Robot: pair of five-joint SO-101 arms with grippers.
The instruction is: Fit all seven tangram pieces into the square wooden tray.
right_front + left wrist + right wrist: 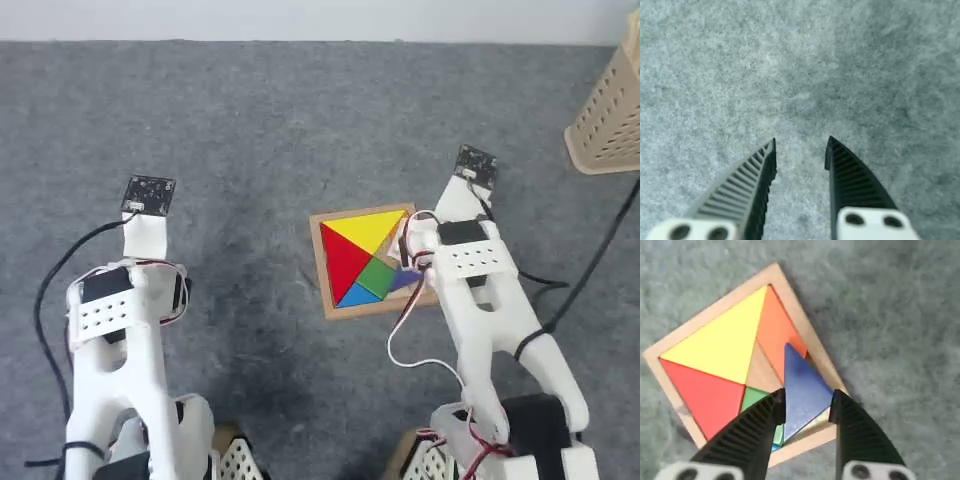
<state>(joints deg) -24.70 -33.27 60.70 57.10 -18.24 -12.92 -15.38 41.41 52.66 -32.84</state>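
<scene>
The square wooden tray lies on the grey carpet right of centre. In it sit a yellow triangle, a red triangle, an orange piece and a green square, with a bare wooden gap between them. My right gripper is partly open around a blue-purple triangle, lying tilted over the orange piece at the tray's edge; the same triangle peeks out under the right arm. Well to the left of the tray, my left gripper hangs open over bare carpet.
A beige perforated basket stands at the far right edge. Cables trail from both arms near the front. Grey carpet stretches open between the arms and toward the back.
</scene>
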